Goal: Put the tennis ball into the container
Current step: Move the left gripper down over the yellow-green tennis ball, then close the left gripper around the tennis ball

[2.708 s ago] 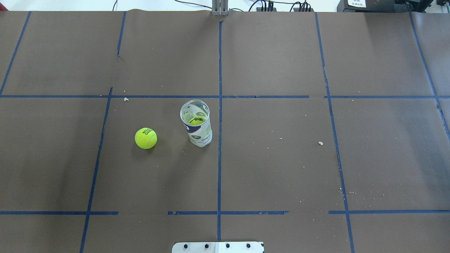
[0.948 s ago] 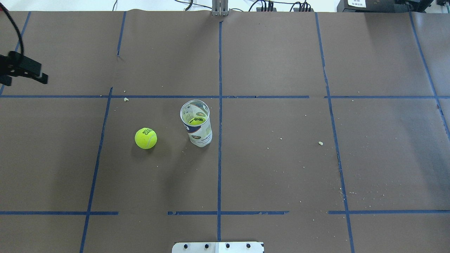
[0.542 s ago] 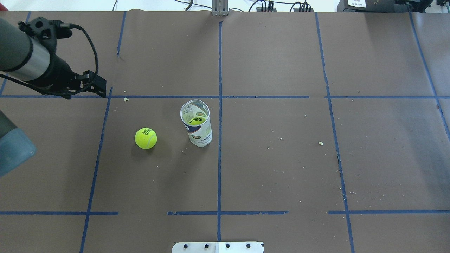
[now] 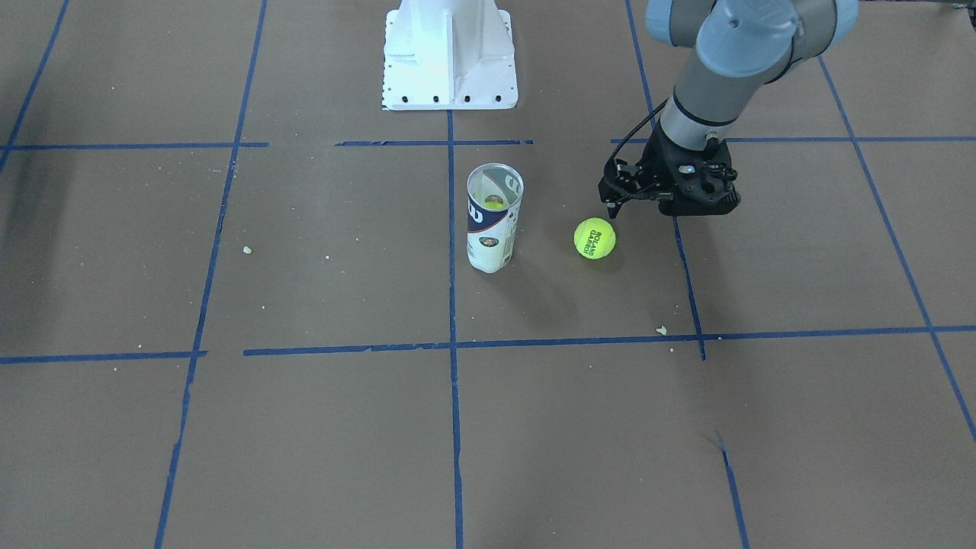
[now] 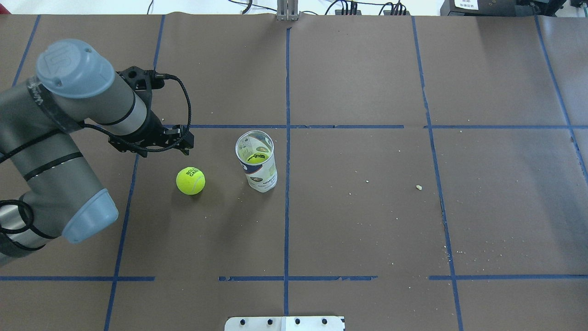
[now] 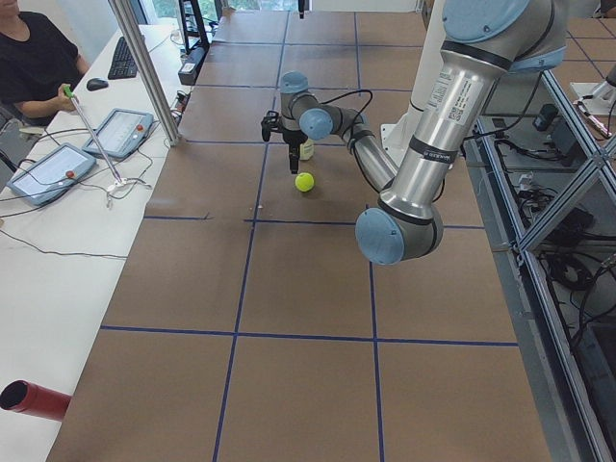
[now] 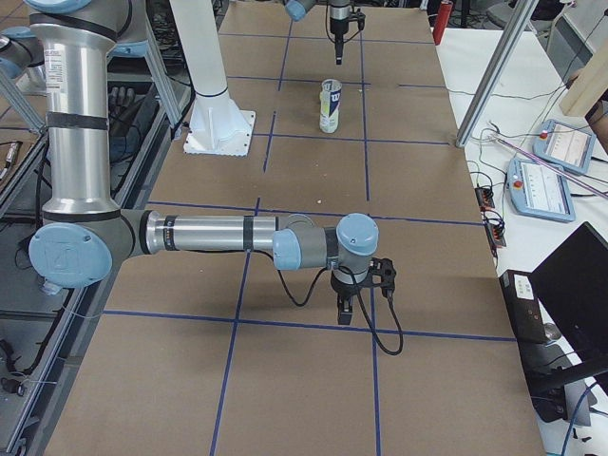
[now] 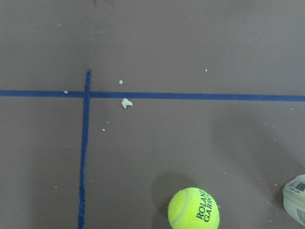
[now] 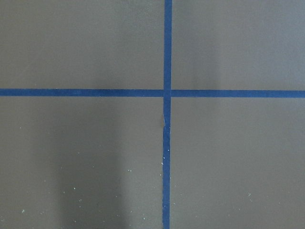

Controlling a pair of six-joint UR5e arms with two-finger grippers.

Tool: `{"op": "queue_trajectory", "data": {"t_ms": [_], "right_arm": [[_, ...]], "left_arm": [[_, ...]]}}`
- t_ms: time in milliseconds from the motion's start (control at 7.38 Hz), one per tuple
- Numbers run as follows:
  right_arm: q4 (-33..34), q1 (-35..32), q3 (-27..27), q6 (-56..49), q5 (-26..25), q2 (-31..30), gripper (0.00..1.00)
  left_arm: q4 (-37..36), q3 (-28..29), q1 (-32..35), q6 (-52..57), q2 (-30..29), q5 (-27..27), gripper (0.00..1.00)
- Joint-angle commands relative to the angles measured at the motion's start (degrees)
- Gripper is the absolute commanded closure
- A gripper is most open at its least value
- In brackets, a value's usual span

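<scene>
The yellow-green tennis ball (image 5: 190,180) (image 4: 594,238) lies on the brown paper, to the robot's left of the container. It also shows low in the left wrist view (image 8: 193,208). The container (image 5: 257,165) (image 4: 492,221) stands upright and open-topped, and a second yellow ball sits inside it. My left gripper (image 5: 156,140) (image 4: 690,204) hangs pointing down. It is a little beyond the ball and further to the robot's left, clear of it. Its fingers are wide open. My right gripper (image 7: 356,294) hovers far off near the table's right end; I cannot tell its state.
The white pedestal (image 4: 450,61) stands at the robot's edge of the table. Blue tape lines grid the paper, and small crumbs (image 8: 126,102) lie scattered on it. An operators' side table with tablets (image 6: 58,164) runs along the far edge.
My left arm has come in from the left edge and swung rightward to just beyond the ball. The ball and the container have not moved.
</scene>
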State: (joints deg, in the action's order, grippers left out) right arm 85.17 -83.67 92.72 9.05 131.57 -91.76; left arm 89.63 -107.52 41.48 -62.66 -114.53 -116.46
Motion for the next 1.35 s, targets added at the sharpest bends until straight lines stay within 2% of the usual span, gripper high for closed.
{"op": "queue_trajectory", "data": {"t_ms": [0,948,1219], "right_arm": [[0.00,0.00,0.00,0.00,0.00,0.00,0.00],[0.00,0.00,0.00,0.00,0.00,0.00,0.00],[0.00,0.00,0.00,0.00,0.00,0.00,0.00]], "left_arm": [[7.73,5.29,-2.97,-3.08,0.28,2.37,0.00],[9.42,9.25,-7.02,-3.25,-0.07,3.87,0.00],[14.40,11.97,-7.03,-3.34,0.19,3.87,0.00]]}}
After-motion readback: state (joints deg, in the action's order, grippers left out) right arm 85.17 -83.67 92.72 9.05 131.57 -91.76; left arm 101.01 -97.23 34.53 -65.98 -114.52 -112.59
